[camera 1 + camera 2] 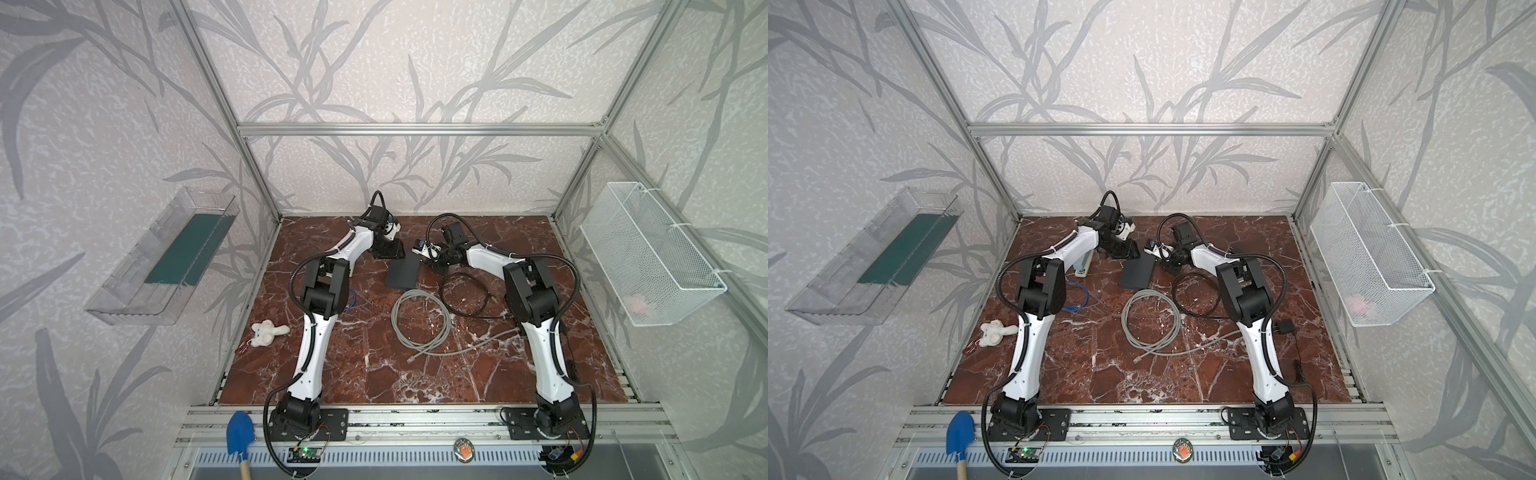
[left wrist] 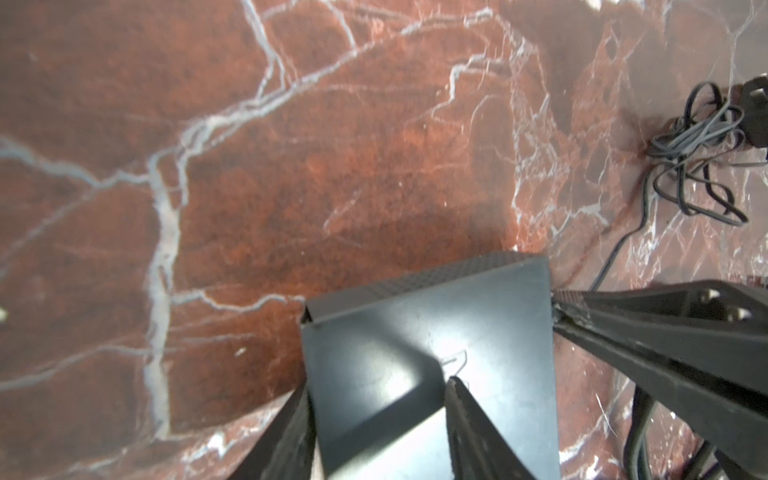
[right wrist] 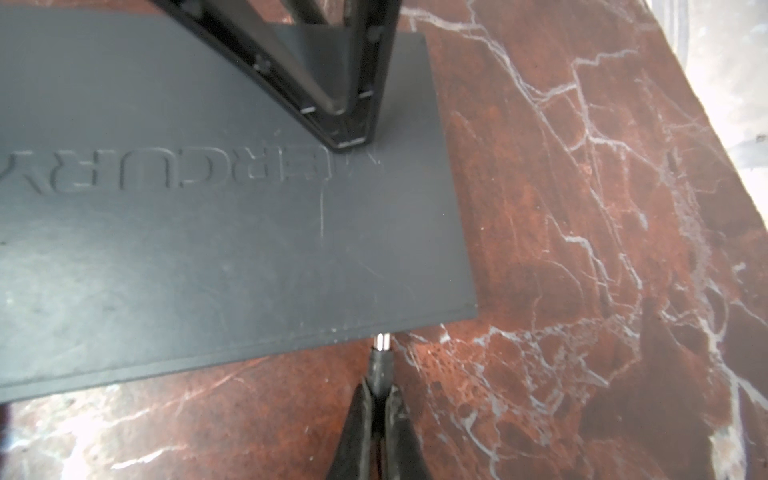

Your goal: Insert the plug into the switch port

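Plug (image 3: 381, 365) first: where is it?

Pinched in the right claw (image 3: 379, 388), which is closed tight round its black barrel. The metal tip points straight at the long edge of the switch (image 3: 208, 249), near a corner. It meets that edge low down by the worktop (image 3: 582, 249).

Is it in the port?

Cannot tell. The right wrist view looks down over the top of the switch, so the port is hidden beneath the rim. Some bare metal shows, so I judge it at most part-way home.

And the left claw (image 2: 380, 386)?

Part-way open, not pinching. One finger (image 3: 349, 133) presses down on the top of the switch. The left wrist view shows the other finger (image 2: 291, 436) against the far long edge. My reading is that it braces the switch so the push of the plug cannot slide it away.

What do the top views add?

Both show the two arms meeting over the switch at the back of the worktop. They also show the black cord (image 1: 465, 293) lying in a loose loop beside the right arm, slack enough not to tug. The plug tip is too small to make out there. Only the right wrist view gives the contact.
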Tool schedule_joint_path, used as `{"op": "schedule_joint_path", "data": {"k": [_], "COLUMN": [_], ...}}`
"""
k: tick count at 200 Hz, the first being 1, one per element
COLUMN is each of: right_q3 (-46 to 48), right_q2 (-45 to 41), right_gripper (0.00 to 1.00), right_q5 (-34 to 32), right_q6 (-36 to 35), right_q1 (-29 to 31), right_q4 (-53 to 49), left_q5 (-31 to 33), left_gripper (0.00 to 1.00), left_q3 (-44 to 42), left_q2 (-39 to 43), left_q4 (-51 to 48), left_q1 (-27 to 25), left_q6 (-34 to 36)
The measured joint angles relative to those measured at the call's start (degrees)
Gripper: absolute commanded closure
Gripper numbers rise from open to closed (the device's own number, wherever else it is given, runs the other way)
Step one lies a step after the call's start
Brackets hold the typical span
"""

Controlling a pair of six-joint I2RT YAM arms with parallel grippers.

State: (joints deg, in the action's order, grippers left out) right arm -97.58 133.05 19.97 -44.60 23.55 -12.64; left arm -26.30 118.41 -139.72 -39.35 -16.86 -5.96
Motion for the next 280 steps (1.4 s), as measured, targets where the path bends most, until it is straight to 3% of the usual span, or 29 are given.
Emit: {"op": "schedule_joint_path", "data": {"k": [99,202,280], "right_q3": [-0.02,2.60,6.12], "right_q2": [0.00,0.00,-0.02], "right_gripper": [0.98,0.98,0.99], "right_q5": [-7.50,-7.93,-9.35], "right_q6": [-6.54,-20.06,-23.26], "right_q1": [2.08,2.32,2.58], "right_q4": [2.89,9.38,17.81], "left_q5": [-2.71,-3.04,-5.29], "left_gripper": [0.50,0.51,0.52], "left_q3": [0.00,0.02,0.79], "left_q2": [0.00,-0.17,-0.98], "left_q4": [-2.54,-2.16,-1.73], "left_q1": [0.92,1.22,1.84], "left_q6": [-0.17,-1.16,-1.09]}}
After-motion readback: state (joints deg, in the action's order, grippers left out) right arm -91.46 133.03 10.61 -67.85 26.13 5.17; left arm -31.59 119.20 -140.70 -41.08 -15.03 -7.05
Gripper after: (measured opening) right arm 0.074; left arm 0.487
